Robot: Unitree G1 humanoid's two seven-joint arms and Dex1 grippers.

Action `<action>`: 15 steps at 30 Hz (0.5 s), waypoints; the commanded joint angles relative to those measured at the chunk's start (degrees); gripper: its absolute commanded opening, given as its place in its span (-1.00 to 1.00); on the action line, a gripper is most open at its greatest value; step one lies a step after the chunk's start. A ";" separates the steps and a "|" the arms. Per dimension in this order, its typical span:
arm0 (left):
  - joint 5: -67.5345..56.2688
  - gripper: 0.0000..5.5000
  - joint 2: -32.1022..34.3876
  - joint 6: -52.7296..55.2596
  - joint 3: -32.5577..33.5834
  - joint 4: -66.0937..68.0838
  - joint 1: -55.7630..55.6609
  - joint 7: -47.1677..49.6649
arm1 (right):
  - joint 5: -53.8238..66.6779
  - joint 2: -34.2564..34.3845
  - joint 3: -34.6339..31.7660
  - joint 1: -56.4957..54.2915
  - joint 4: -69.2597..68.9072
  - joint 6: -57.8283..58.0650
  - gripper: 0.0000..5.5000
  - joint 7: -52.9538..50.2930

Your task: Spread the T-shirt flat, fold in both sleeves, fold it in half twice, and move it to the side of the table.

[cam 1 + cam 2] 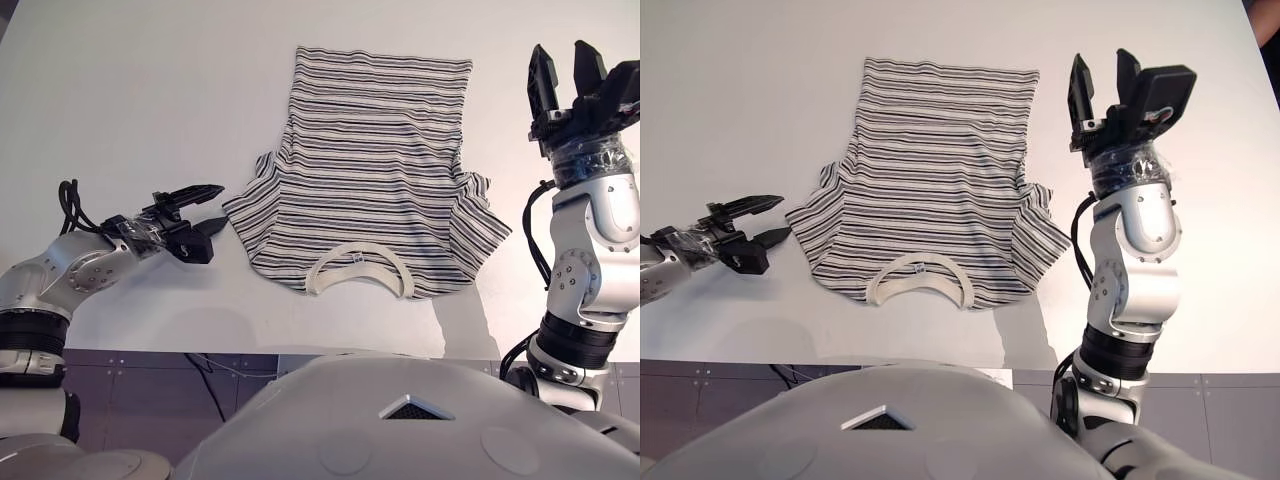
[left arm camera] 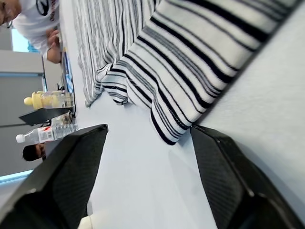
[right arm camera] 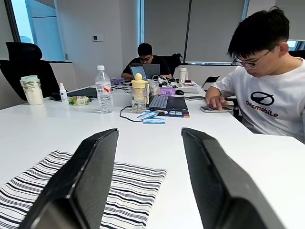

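The left gripper [image 1: 214, 207] is hovering low over the surface [image 1: 130, 100] with its fingers standing apart, aiming at the edge of the left sleeve [image 1: 250, 202], which is lying just beside the fingertips but not between them. The right gripper [image 1: 567, 68] is hanging raised above the surface, off the far right corner of the shirt, fingers spread and gripping nothing.

The T-shirt [image 1: 372, 160] is lying in the middle of the surface, collar [image 1: 360, 272] nearest the robot and hem on the far side. Its body is looking mostly flat, while the right sleeve [image 1: 480, 222] is bunching and curling at its seam.

It is looking like a thin striped knit, so I am judging it light, soft and limp: it is likely going to drape and sag from any pinch, drag the rest of the cloth along the smooth surface, and wrinkle rather than hold a crease. The sleeve hems and the shoulder seams are offering the doubled, firmer cloth for a pinch; a low, sliding approach under the edge seems wise.

A small tag [image 1: 355, 256] is sitting inside the neckline, too small for reading. The stripes are carrying no writing that I can make out.
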 commanded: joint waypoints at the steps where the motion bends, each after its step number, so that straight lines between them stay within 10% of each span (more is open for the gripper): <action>1: 5.91 0.17 0.31 1.87 -3.93 1.95 1.40 1.24 | 0.40 -0.89 0.52 -1.67 1.42 1.04 -0.11 0.49; 15: 12.08 0.10 2.24 1.04 -11.21 3.08 -1.81 9.84 | 0.20 0.17 1.21 -2.17 3.00 -0.38 -0.11 -1.13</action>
